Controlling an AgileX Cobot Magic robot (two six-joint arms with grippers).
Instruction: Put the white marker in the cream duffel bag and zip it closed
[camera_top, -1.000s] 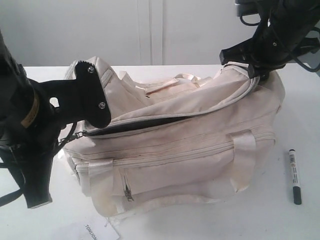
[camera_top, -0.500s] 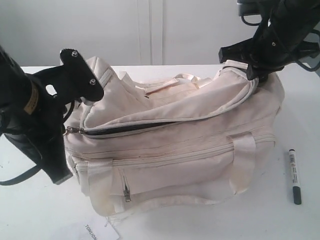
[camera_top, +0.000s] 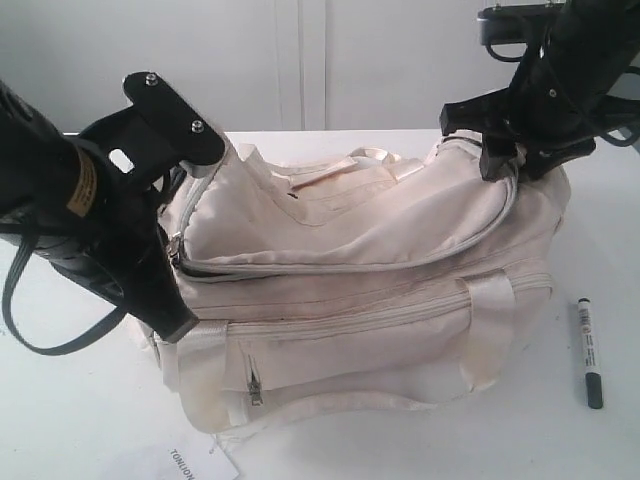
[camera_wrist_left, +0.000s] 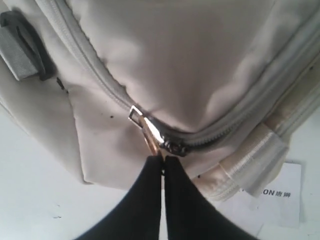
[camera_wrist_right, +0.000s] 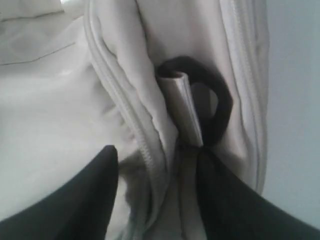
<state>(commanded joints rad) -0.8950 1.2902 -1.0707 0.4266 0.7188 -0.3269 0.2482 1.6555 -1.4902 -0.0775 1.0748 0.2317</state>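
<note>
Lying apart from cream duffel bag (camera_top: 350, 270), rt side: white marker (camera_top: 589, 350).

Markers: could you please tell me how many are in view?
1: the white marker lies on the table, right of the cream duffel bag in the exterior view. Others may hide behind the bag.

We look from in front and slightly above at the whole cream duffel bag (camera_top: 380, 270) on the worktop (camera_top: 60, 420) in the exterior view, while both wrist views sit very close to that same bag, the left at its zip pull (camera_wrist_left: 150, 132), the right at a black strap ring (camera_wrist_right: 222, 107).
</note>
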